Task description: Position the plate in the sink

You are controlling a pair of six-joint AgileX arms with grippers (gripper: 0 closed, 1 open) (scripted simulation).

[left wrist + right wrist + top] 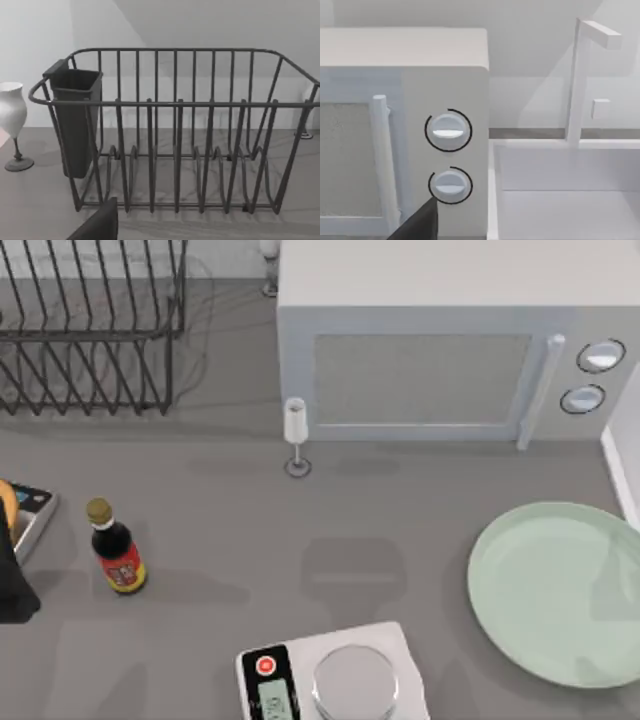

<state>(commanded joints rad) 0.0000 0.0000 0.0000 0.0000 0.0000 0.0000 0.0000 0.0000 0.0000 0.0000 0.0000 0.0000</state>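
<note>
The plate [556,590] is large, round and pale mint green, lying flat on the grey counter at the right, its edge running out of the top view. Just behind it, along the right edge, a thin white rim marks the sink [620,472]. In the right wrist view the sink [565,200] is a white basin beside the microwave, with a white faucet [576,80] behind it. A dark part of my right gripper [417,225] sits low in that view, facing the microwave's knobs. My left arm [12,585] is a dark shape at the far left edge; my left gripper [100,225] faces the dish rack.
A boxy white microwave [440,350] stands at the back, with a dark wire dish rack [90,330] at the back left. A wine glass [296,435] stands before the microwave. A soy sauce bottle [115,545] is at the left, and a kitchen scale [335,680] at the front.
</note>
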